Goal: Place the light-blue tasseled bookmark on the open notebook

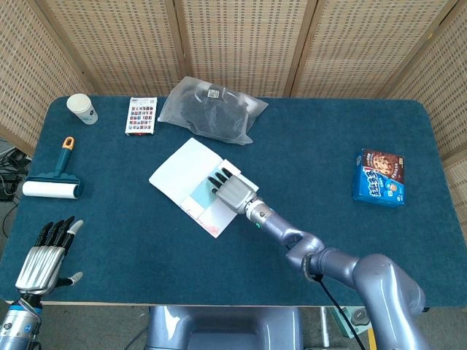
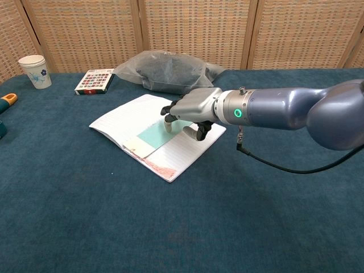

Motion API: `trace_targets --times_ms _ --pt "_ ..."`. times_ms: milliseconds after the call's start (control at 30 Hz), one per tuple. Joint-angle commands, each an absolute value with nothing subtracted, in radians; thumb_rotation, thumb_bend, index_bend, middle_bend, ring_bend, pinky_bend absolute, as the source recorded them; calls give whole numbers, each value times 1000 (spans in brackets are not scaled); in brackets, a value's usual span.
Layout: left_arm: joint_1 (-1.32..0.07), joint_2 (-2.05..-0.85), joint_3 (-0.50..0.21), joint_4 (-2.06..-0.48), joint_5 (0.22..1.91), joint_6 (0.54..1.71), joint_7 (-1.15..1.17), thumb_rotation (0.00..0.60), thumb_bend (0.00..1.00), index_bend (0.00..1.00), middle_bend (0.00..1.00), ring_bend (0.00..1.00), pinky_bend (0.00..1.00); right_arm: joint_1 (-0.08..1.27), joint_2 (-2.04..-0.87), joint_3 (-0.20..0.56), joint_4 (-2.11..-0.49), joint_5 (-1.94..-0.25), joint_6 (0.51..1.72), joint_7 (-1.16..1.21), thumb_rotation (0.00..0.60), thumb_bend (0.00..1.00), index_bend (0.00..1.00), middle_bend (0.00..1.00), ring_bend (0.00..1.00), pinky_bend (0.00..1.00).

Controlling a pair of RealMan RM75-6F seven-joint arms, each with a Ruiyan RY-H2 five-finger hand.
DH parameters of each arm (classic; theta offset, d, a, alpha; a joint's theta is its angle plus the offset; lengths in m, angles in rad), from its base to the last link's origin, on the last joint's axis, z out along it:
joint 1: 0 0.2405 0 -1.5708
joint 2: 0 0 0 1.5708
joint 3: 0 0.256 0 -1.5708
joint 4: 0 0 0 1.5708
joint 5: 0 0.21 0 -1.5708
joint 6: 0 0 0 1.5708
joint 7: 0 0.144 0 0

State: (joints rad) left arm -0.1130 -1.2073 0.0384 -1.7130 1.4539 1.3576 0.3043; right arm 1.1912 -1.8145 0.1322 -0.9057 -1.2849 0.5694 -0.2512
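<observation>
Bookmark point(image 2: 158, 133) lies on the open notebook point(image 2: 128, 120), frame centre; right hand point(image 2: 190, 109), apparently released, should lift straight up without dragging it

The right hand point(image 1: 232, 192) rests over the bookmark point(image 1: 200, 195) on the notebook point(image 1: 182, 171). The left hand point(image 1: 41, 257) lies with fingers apart at the table's point(image 1: 306, 146) near left corner.

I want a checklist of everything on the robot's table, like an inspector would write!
Surface: dark blue cloth table.
Job's things: light-blue bookmark lying on the open notebook, pink tassel at the near edge.
Clutter: paper cup, card box, grey plastic bag, lint roller, cookie box.
Hands: right hand over the bookmark; left hand open, idle.
Cables: black cable under the right arm.
Surroundings: wicker screens.
</observation>
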Motion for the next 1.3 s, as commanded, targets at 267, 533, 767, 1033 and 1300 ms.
trace_targets --times_ms 267,533,767,1033,1300 --pt "-116 -1208 38 -1708 1447 1349 297 600 0 0 0 0 0 1200 -1863 125 -834 -1315 548 -209 600 889 251 13 0 32" --pt "-117 -1208 37 -1706 1443 1348 295 600 0 0 0 0 0 1212 -1881 124 -800 -1352 553 -174 600 886 252 11 0 31" --pt "-117 -1207 36 -1707 1443 1349 295 600 0 0 0 0 0 1213 -1878 117 -800 -1379 559 -149 600 880 253 8 0 31" --pt "-115 -1206 38 -1710 1449 1356 296 600 0 0 0 0 0 1212 -1872 118 -808 -1392 566 -145 600 859 252 6 0 31" --pt "-114 -1204 40 -1713 1454 1360 299 600 0 0 0 0 0 1209 -1863 129 -815 -1384 569 -162 600 852 247 2 0 30"
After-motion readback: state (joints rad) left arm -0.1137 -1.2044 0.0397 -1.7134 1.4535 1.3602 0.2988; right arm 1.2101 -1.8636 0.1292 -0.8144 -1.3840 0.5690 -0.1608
